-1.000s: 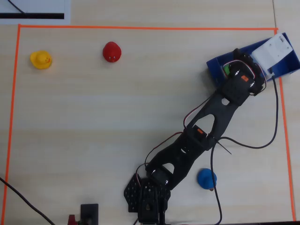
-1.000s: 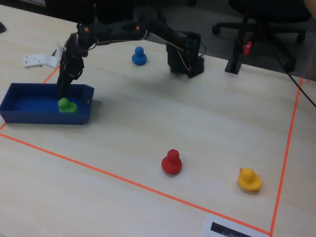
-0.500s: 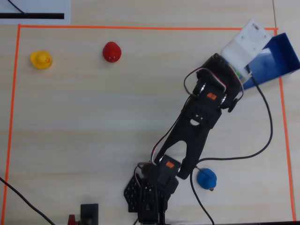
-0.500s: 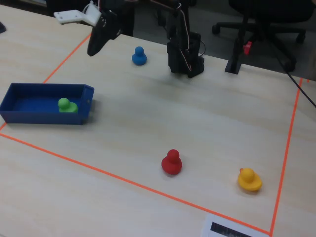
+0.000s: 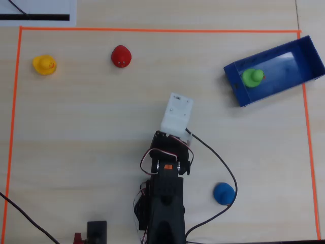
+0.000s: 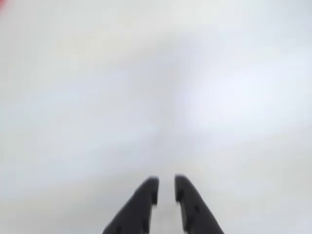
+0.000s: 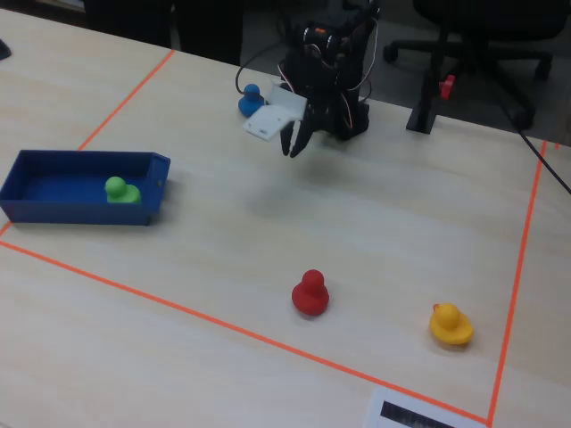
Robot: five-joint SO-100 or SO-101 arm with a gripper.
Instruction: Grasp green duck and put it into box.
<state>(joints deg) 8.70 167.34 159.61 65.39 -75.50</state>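
Note:
The green duck (image 5: 252, 77) sits inside the dark-blue box (image 5: 304, 51) at the upper right of the overhead view. In the fixed view the duck (image 7: 117, 189) is in the box (image 7: 80, 212) at the left. My gripper (image 7: 293, 148) hangs above bare table near the arm's base, far from the box. In the wrist view its two dark fingers (image 6: 166, 183) stand almost together with only a narrow gap and nothing between them, over blurred pale table. In the overhead view the white camera housing (image 5: 176, 114) hides the fingers.
A red duck (image 5: 121, 56) and a yellow duck (image 5: 44, 64) stand at the upper left of the overhead view. A blue duck (image 5: 224, 193) sits beside the arm's cable. Orange tape (image 5: 152, 30) frames the work area.

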